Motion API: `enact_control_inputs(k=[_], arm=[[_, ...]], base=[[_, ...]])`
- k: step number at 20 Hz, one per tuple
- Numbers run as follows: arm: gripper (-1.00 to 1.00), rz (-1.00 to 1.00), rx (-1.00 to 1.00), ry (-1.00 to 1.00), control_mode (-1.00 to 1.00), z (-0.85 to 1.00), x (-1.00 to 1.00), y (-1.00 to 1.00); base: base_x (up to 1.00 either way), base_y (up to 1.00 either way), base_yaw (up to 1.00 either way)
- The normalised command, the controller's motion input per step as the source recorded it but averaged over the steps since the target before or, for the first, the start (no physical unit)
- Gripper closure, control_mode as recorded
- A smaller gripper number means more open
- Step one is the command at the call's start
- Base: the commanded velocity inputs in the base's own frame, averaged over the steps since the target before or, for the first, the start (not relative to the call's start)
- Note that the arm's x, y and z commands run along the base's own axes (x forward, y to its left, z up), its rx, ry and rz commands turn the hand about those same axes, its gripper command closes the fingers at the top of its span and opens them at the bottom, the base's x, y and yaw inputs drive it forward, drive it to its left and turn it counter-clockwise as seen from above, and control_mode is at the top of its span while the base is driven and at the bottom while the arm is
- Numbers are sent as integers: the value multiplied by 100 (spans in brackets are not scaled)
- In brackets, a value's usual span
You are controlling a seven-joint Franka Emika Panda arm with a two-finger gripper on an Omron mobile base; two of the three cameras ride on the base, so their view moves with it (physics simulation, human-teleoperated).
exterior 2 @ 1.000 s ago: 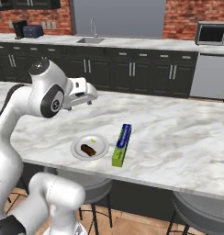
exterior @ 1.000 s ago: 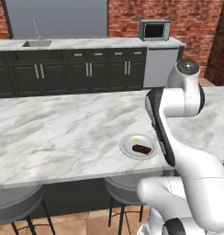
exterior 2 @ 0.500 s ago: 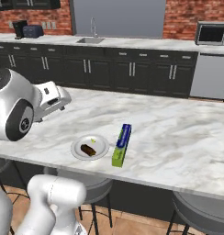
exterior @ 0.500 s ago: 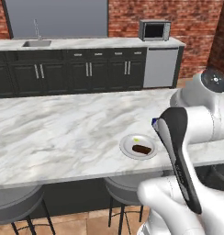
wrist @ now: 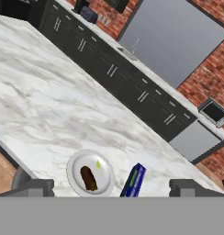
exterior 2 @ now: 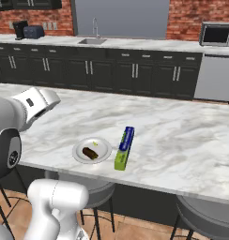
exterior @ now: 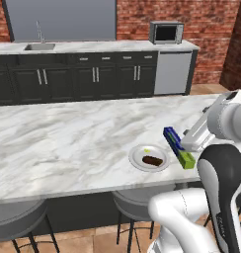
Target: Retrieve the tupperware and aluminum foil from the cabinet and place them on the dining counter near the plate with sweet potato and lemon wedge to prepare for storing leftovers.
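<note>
The aluminum foil box (exterior: pixel 178 147), blue on top and green on its side, lies on the marble dining counter (exterior: pixel 68 138) just right of the white plate (exterior: pixel 135 157). The plate carries a brown sweet potato (exterior: pixel 152 160) and a small lemon wedge (exterior: pixel 147 150). From the right, the foil (exterior 2: pixel 124 147) lies beside the plate (exterior 2: pixel 78 154). In the hand view my gripper (wrist: pixel 110 186) is open and holds nothing; it hangs back toward the base, short of the plate (wrist: pixel 72 172) and the foil (wrist: pixel 133 181). The tupperware is out of view.
Dark base cabinets (exterior 2: pixel 135 77) run along the back wall under a counter with a sink (exterior 2: pixel 93 41) and a microwave (exterior 2: pixel 217 33). Grey stools (exterior: pixel 19 220) stand under the counter's near edge. A wide stretch of marble lies left of the plate.
The arm has swung back from over the counter toward the base, with the hand pulled away from the plate. The foil and the plate lie where they were. The jaws stay wide.
</note>
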Motion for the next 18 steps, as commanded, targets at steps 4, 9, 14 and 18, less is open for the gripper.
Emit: enact_control_inputs(k=[4,9,14,18], arm=[[-100,2,0,-1,100,18,-5,0],[-100,0,0,0,100,0,0,0],[-100,0,0,0,100,0,0,0],[-100,0,0,0,100,0,0,0]], base=[[-34,11,8],[-92,75,18],[-52,100,26],[3,100,29]])
